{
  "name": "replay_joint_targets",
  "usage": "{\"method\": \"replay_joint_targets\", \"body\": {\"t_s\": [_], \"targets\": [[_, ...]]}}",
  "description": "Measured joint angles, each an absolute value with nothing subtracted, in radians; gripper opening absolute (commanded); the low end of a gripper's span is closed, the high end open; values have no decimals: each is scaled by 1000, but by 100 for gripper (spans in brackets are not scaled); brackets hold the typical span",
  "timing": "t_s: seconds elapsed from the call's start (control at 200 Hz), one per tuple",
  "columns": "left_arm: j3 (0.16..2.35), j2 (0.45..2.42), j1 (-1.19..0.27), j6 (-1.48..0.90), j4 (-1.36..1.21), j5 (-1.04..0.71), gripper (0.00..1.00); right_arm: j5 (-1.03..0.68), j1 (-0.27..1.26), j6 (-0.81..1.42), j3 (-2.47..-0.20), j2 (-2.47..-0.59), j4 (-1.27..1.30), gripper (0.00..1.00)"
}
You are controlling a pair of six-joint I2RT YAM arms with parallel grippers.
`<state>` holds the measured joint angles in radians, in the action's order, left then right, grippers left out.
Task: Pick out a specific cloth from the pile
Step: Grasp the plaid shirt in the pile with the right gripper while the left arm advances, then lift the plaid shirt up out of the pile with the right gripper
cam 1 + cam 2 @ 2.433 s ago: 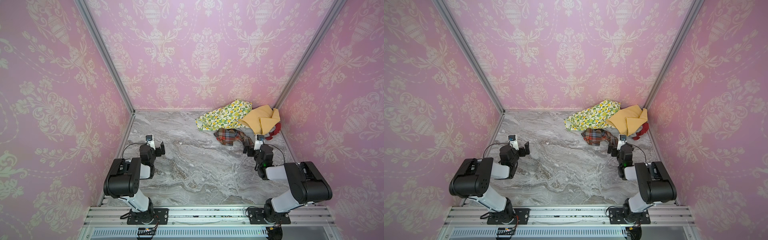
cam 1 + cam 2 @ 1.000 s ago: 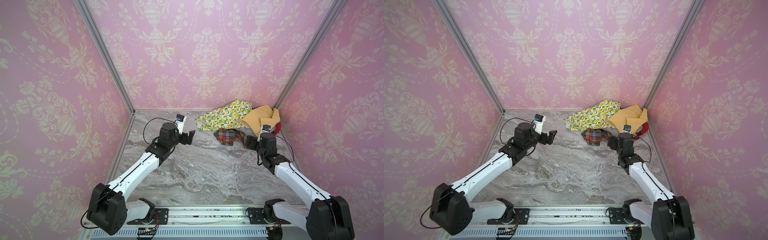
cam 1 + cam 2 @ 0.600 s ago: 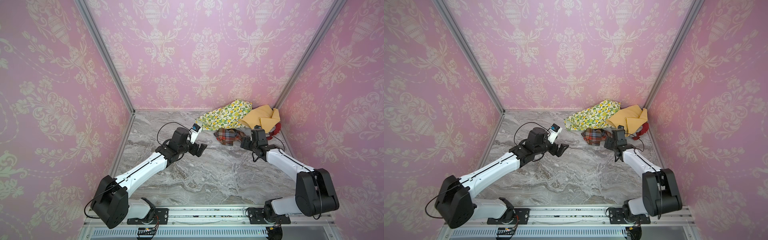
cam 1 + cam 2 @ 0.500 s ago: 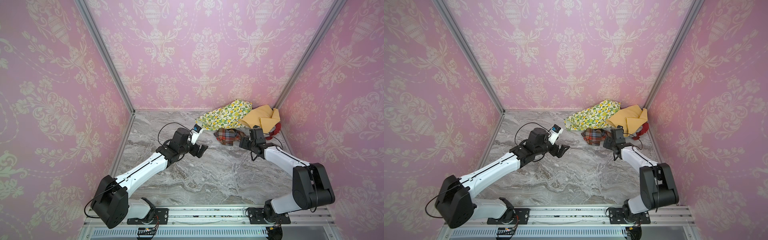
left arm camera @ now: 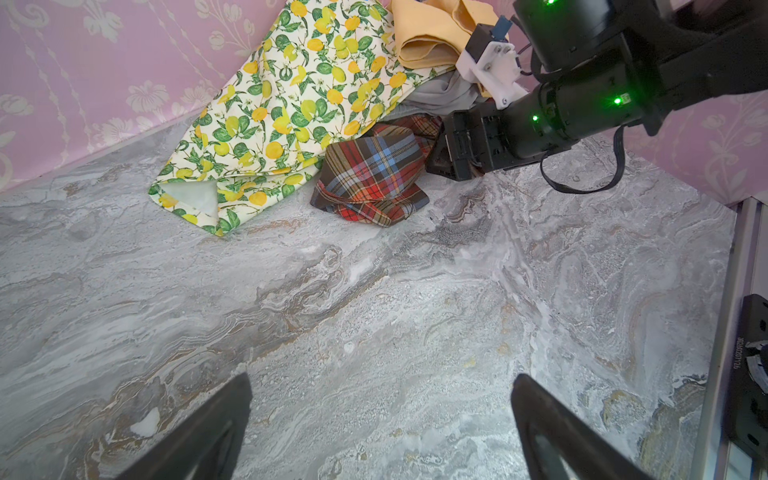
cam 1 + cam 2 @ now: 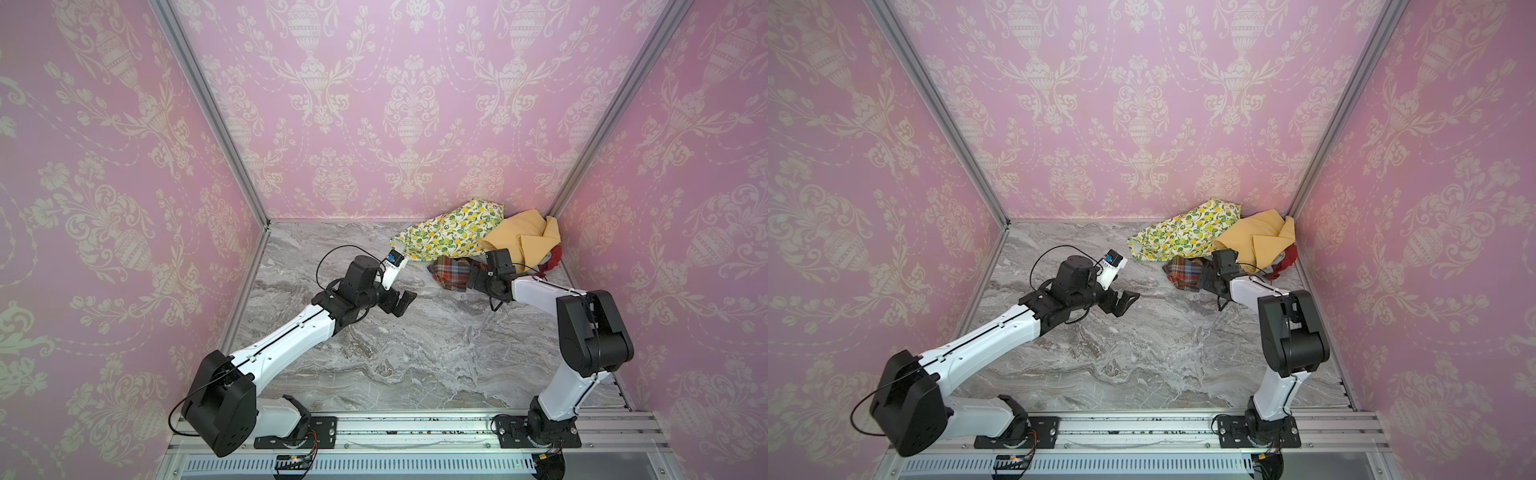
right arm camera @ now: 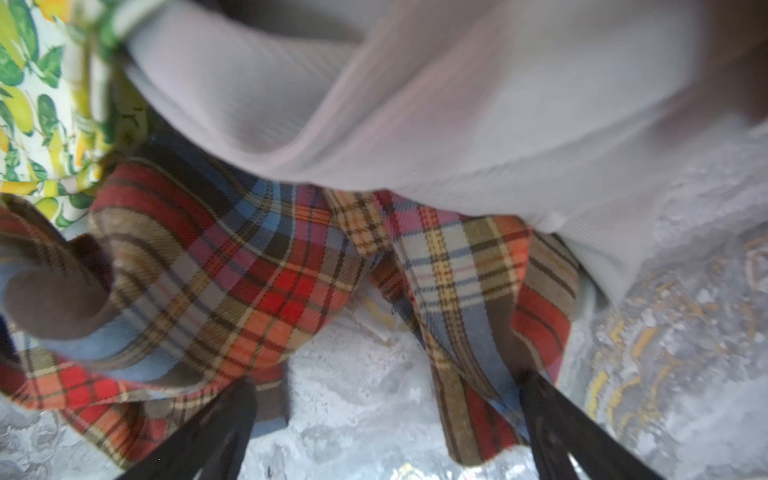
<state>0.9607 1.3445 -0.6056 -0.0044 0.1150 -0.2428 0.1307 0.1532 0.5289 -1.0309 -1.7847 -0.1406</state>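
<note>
The plaid cloth (image 6: 451, 272) (image 6: 1183, 270) (image 5: 374, 174) lies crumpled on the marble at the front of the pile, partly under the lemon-print cloth (image 6: 449, 232) and a grey cloth (image 7: 415, 104). My right gripper (image 6: 473, 279) (image 6: 1206, 277) (image 7: 384, 386) is open at the plaid cloth's right edge, with plaid folds (image 7: 249, 270) against both fingers and bare marble between them. Farther left, my left gripper (image 6: 401, 301) (image 6: 1125, 301) (image 5: 382, 386) hangs open over bare marble with nothing in it.
The pile sits in the back right corner: a mustard cloth (image 6: 523, 237) tops it and a dark red one (image 6: 550, 262) lies by the right wall. Pink patterned walls (image 6: 374, 104) close the marble floor (image 6: 395, 353) on three sides.
My left arm has reached out from near its base toward the middle. The right gripper has gone forward and leftward to the plaid cloth's edge, low against it.
</note>
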Motion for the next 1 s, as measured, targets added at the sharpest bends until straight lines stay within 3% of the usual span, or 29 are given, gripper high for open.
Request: {"method": "replay_joint_targets", "body": {"t_s": [0.295, 0.52, 0.746, 0.801, 1.001], "targets": [[961, 1345, -606, 11, 115, -250, 99, 165, 167, 556, -1220, -1930, -236, 99], [961, 1345, -606, 14, 115, -250, 99, 200, 174, 572, -1300, -1993, -307, 47], [961, 1345, -606, 14, 115, -250, 99, 216, 173, 565, -1330, -1996, -353, 6], [961, 1345, -606, 14, 115, -250, 99, 215, 173, 557, -1353, -1995, -377, 0], [961, 1345, -606, 15, 114, -250, 99, 210, 173, 520, -1460, -1956, -464, 0]]}}
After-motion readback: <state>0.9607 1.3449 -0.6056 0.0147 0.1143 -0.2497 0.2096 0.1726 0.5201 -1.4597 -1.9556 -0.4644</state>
